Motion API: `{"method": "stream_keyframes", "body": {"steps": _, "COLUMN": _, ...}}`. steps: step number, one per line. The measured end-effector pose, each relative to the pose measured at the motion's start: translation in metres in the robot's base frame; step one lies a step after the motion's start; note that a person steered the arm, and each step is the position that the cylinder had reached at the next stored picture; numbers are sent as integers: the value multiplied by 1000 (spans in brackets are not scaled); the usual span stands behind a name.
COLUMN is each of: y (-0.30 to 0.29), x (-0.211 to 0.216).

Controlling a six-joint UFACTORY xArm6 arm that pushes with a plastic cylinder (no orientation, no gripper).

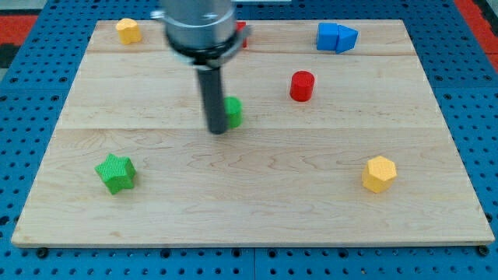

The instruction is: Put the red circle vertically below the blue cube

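Wooden tabletop [257,225]. Green star [116,173] and yellow hexagon [379,173] lie nearest the view's bottom, left and right of my tip [219,131]. The tool, a jawless rod, grips nothing; a green block [233,112], shape unclear, touches its right. Red circle [302,85] farther right; blue cube [336,37] and another yellow block [128,30] beyond, toward the top edge.

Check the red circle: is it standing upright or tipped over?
Upright. The red circle shows its flat round face on top, its curved side wall below, resting on the board.
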State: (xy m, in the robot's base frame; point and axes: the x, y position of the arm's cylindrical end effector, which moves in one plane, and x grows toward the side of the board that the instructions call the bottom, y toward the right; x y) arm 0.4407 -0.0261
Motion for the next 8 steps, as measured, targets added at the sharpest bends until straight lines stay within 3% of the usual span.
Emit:
{"method": "stream_keyframes", "body": {"steps": 2, "y": 88, "x": -42}}
{"method": "stream_keyframes", "body": {"steps": 4, "y": 74, "x": -53}}
{"method": "stream_keyframes", "body": {"steps": 5, "y": 84, "x": -85}}
{"method": "stream_keyframes", "body": {"steps": 8, "y": 93, "x": -91}}
